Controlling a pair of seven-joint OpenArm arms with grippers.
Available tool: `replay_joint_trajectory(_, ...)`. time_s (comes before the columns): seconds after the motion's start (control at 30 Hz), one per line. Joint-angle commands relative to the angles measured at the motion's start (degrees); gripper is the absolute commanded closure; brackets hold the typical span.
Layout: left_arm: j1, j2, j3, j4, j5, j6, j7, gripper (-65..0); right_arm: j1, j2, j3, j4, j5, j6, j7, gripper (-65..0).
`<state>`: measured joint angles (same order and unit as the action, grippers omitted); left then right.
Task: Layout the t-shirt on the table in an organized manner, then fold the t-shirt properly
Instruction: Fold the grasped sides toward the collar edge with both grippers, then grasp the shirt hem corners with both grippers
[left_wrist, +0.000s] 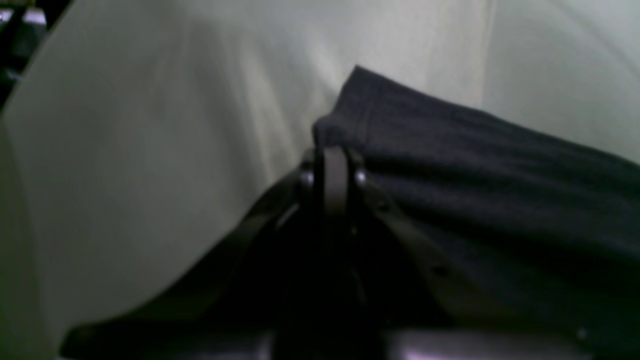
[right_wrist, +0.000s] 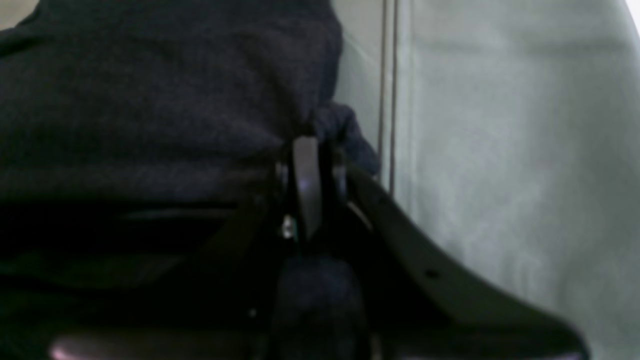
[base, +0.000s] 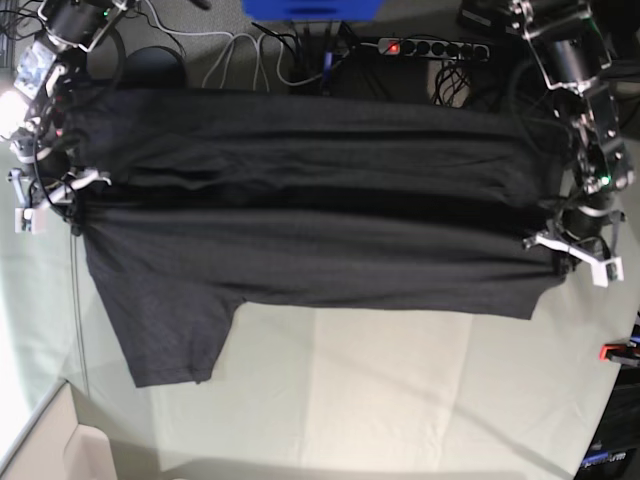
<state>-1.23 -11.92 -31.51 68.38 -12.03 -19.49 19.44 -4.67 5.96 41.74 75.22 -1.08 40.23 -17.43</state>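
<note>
The charcoal t-shirt (base: 300, 250) is stretched wide across the far half of the table (base: 400, 390), with a long horizontal fold across its middle. One sleeve (base: 170, 340) lies toward the front left. No print shows. My left gripper (base: 560, 240) is at the base view's right and is shut on the shirt's edge. In the left wrist view the gripper (left_wrist: 332, 155) pinches a hemmed corner of the shirt (left_wrist: 500, 175) over the pale table (left_wrist: 150, 125). My right gripper (base: 75, 190) is at the base view's left. In the right wrist view it (right_wrist: 307, 145) is shut on bunched shirt fabric (right_wrist: 150, 100).
A power strip (base: 430, 47), loose cables (base: 260, 60) and a blue box (base: 310, 8) sit beyond the table's far edge. A red clamp (base: 615, 350) is at the right edge. The table's front left corner (base: 60, 400) drops off to a pale surface.
</note>
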Motion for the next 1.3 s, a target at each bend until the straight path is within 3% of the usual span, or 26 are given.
replay_joint_trajectory(0.0,-0.6,-1.3,-0.3,1.1,-1.9,0.1,-1.7,0.0,0.5,0.6,0.2,0.9,1.0,-0.2,1.5,0.0)
replay_joint_trajectory(0.33,0.8,-1.2,0.3,1.0,-3.3,0.0,-1.1,-0.4,-0.6,0.4,-0.4,0.9,0.8,-0.2,1.5,0.0)
replay_joint_trajectory(0.43,2.6,-1.3,0.1,1.4,-3.7,0.0,-1.1,-7.2,-0.8,0.8,-0.4,0.9,0.7,-0.2,1.5,-0.5)
replay_joint_trajectory(0.57,4.3,-1.2,-0.2,1.6,-3.8,0.0,-1.3,-20.5,-2.0,1.6,-0.4,1.0,0.7,-0.2,1.4,-12.7)
replay_joint_trajectory(0.67,4.5,-1.3,-2.1,1.6,-3.8,0.0,-1.3,-25.3,-2.1,2.1,-0.1,1.0,0.8,-0.2,1.4,-24.6)
replay_joint_trajectory(0.8,3.5,-1.0,-7.7,1.7,-3.9,0.0,-1.3,-25.6,-1.6,2.6,0.2,1.2,0.9,-0.2,1.4,-32.4)
replay_joint_trajectory(0.93,-0.4,-1.3,-8.5,1.1,-3.4,0.0,-1.2,-25.6,0.4,2.9,0.5,1.3,1.0,-0.2,1.5,-33.6)
replay_joint_trajectory(1.1,-6.2,-1.3,-6.1,-1.2,-3.2,0.0,-1.1,-25.6,5.1,2.5,3.9,0.8,0.8,-0.2,1.4,-33.6)
replay_joint_trajectory(1.27,-12.0,-3.5,-0.5,-12.3,-3.2,0.4,-1.7,-25.6,9.2,2.5,3.8,-0.7,0.7,-0.2,-0.4,-33.6)
